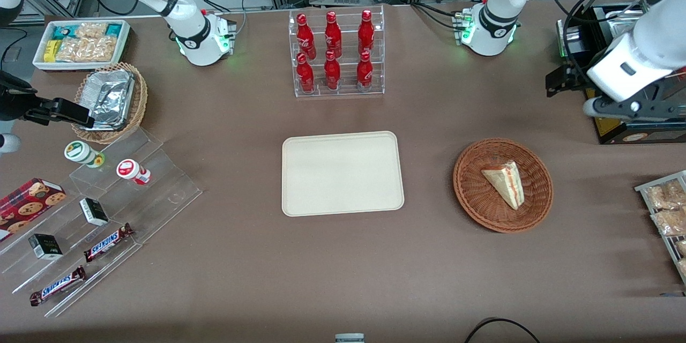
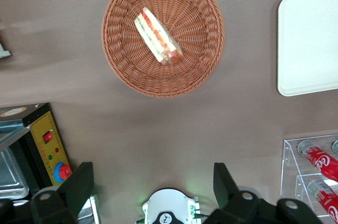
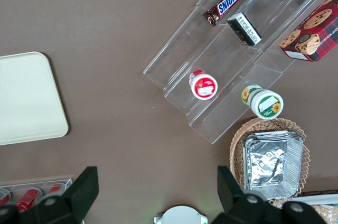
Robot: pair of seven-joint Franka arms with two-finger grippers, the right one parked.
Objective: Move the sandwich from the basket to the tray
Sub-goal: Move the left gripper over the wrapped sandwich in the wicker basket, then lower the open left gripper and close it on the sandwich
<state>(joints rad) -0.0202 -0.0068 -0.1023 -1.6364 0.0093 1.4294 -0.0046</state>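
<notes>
The sandwich (image 1: 505, 182) (image 2: 157, 37), a pale bread wedge with red and green filling along its cut edge, lies in the round reddish-brown wicker basket (image 1: 471, 193) (image 2: 124, 65). The cream-beige tray (image 1: 342, 172) (image 2: 309, 44) lies flat and bare beside the basket, toward the middle of the table. My left gripper (image 1: 561, 82) (image 2: 152, 182) hangs high over the table, farther from the front camera than the basket and toward the working arm's end. It is open, its fingers wide apart with nothing between them.
A clear rack of red bottles (image 1: 336, 53) (image 2: 317, 166) stands farther from the front camera than the tray. A black box with a yellow panel (image 1: 632, 128) (image 2: 50, 147) sits beside the spot under my gripper. Snack packets on a rack (image 1: 664, 209) lie at the working arm's end. Stepped acrylic shelves with snacks (image 1: 96, 214) occupy the parked arm's end.
</notes>
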